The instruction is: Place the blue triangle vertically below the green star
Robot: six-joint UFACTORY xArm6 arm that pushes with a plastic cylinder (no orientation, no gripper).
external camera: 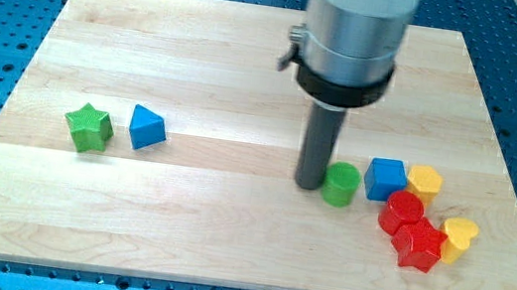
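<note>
The tip (308,184) was seen resting on the wooden board (225,251), touching or just beside the green cylinder (340,184), which lay at its three o'clock. No fingers were carried by the rod, so nothing could be held apart, together or clamped. The blue triangle (147,127) was placed well away at the tip's nine o'clock, just beside the green star (90,127), at the star's three o'clock. At the cylinder's three o'clock a cluster was found: a blue cube (386,178), a yellow block (424,180), a red cylinder (401,212), a red block (416,246) and a yellow heart (459,237), packed closely together.
</note>
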